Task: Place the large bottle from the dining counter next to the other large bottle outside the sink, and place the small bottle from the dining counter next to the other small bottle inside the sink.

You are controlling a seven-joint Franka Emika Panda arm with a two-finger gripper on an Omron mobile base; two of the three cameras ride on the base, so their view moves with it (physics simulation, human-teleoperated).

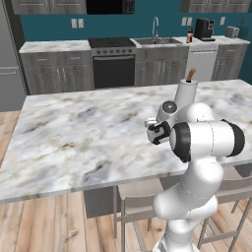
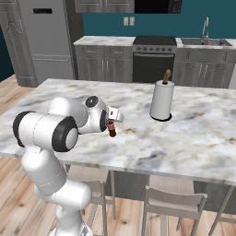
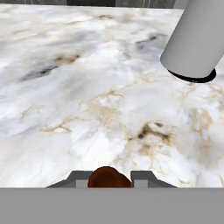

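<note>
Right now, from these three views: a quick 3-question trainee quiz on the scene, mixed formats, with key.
1. True or false: the gripper is shut on the small bottle.
2. What stands on the dining counter beyond the gripper? A) a paper towel roll B) a kettle C) a bowl
3. Fill in: on the far wall, the sink sits to the ____ of the stove in the left base view.

Key: 1 true; 2 A; 3 right.

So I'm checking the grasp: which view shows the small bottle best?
The right base view: the small bottle hangs dark red below the gripper, over the counter. The hand view shows only its brown top between the fingers; in the left base view the arm hides it.
</note>
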